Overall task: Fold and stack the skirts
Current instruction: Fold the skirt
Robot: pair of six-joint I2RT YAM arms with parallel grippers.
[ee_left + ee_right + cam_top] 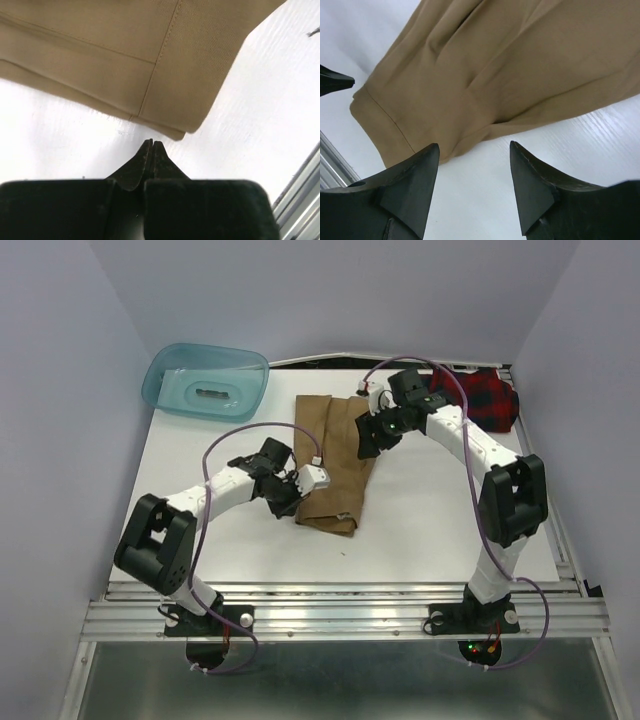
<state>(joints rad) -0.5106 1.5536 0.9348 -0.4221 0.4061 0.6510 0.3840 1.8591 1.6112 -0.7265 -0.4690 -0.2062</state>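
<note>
Top external view: the tan skirt (335,455) lies folded in the middle, the red plaid skirt (482,395) far right. The left gripper (151,148) is pinched together, empty, beside the tan hem. The right gripper (475,156) is spread apart above it.

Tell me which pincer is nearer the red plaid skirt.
Right. The right pincer is over the tan skirt, with the red plaid skirt off to its right; the left pincer is at the tan skirt's near edge, farther away.
</note>
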